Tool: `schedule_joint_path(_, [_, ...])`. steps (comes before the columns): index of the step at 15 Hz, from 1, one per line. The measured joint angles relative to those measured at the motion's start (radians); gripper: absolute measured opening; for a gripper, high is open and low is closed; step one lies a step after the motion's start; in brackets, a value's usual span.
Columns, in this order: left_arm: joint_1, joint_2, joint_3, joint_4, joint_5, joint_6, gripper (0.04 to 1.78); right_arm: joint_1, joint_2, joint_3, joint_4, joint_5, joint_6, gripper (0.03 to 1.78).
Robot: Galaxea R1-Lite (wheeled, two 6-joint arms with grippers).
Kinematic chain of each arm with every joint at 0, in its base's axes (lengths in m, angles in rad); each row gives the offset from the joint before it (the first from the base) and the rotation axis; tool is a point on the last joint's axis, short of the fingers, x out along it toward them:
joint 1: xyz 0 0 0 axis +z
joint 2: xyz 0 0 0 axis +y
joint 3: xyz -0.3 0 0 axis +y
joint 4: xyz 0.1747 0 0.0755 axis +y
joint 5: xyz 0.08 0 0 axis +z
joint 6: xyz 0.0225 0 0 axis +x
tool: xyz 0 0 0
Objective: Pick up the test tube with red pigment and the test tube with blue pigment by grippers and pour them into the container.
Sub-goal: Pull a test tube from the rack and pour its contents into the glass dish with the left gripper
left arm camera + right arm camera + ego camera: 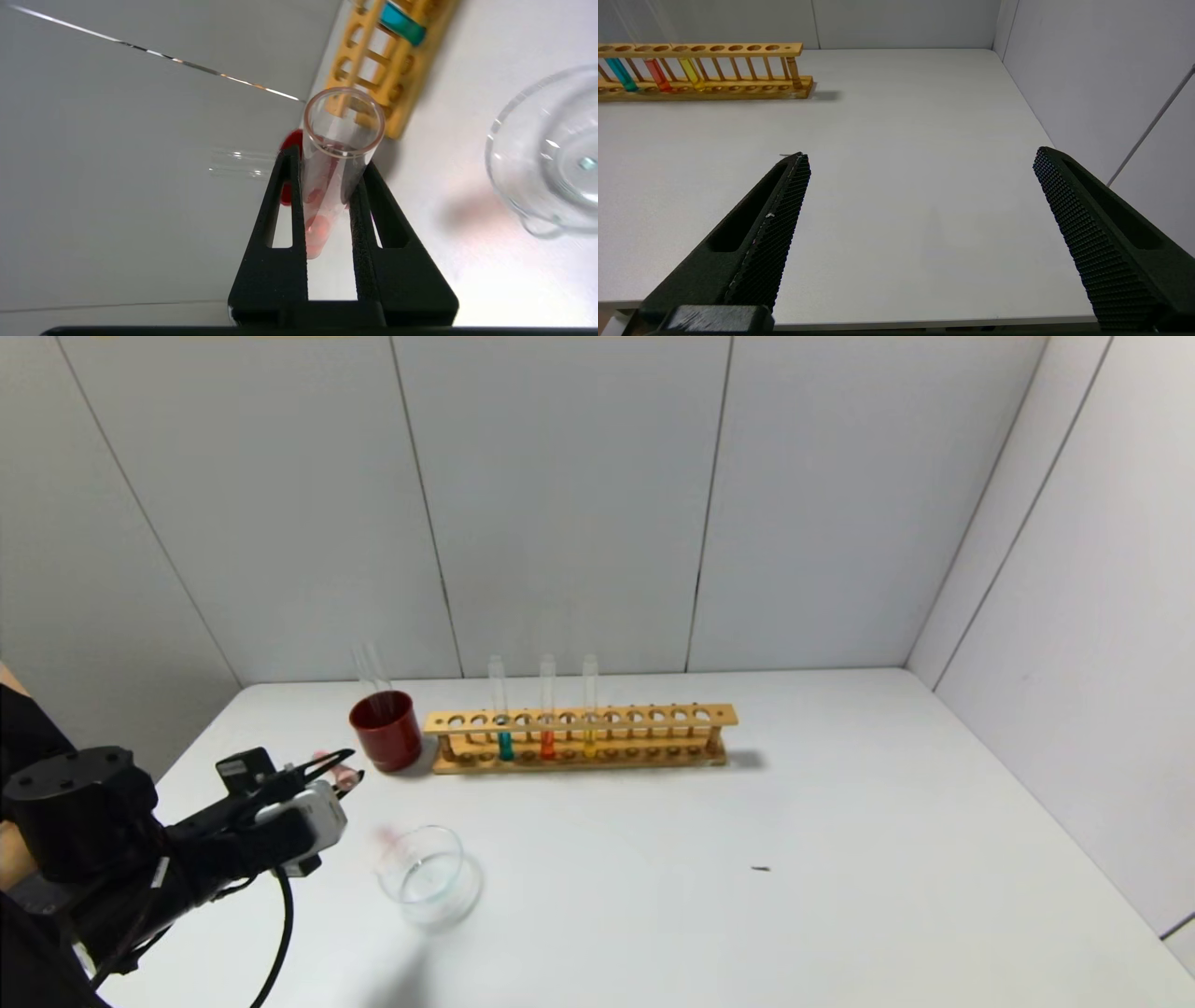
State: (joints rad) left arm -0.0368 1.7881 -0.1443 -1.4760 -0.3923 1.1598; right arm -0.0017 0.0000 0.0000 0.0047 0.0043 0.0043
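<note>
My left gripper [327, 196] is clamped on the red tube [334, 158], which lies nearly level above the table, mouth toward the rack [579, 737], with the dish [429, 875] just to its right; the right gripper [920, 186] idles, jaws apart.

Red cup [386, 730] beside wooden rack [579, 739]

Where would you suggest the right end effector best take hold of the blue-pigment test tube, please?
On the bare glass above the wooden rack, from the front. The blue-pigment test tube stands upright, with the red tube close beside it, so the open right end effector should probably straddle it narrowly.
</note>
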Motion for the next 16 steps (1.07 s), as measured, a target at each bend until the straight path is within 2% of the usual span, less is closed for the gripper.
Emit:
schedule_joint_path(4, [-0.001,0.021,0.014,0.004,-0.008,0.110,0.32,0.000,0.000,0.000,0.000,0.000,0.000,1.75])
schedule_joint_path(16, [-0.006,0.169,-0.057,0.053,-0.011,0.417,0.32,0.000,0.000,0.000,0.000,0.000,0.000,1.75])
